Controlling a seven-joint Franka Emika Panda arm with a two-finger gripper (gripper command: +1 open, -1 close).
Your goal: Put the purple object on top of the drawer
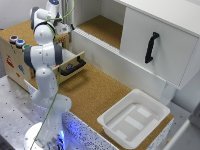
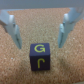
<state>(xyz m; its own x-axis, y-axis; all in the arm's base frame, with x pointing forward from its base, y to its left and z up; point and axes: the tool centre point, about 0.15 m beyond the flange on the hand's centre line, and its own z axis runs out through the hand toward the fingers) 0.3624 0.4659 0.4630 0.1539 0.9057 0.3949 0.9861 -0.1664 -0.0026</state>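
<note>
Tool (image 2: pixel 39 30): fingers spread apart, nothing held; seen only in wrist view, hidden behind arm in exterior view.
Purple object (image 2: pixel 40 56): cube w/ yellow markings, resting on cork surface (image 2: pixel 15 67), just beyond fingertips, not touched.
Drawer (image 1: pixel 74 65): pulled out, black bar handle; plywood box (image 1: pixel 15 62) w/ coloured buttons.
Risk: fingers may be brought down off-centre, cube nudged or tipped; weak pinch, cube dropped.
Around: white bin (image 1: pixel 134 117), white cabinet (image 1: pixel 160 45); neither is judged to be in the way.

Arm (image 1: pixel 45 55) seemingly hides the end effector.
</note>
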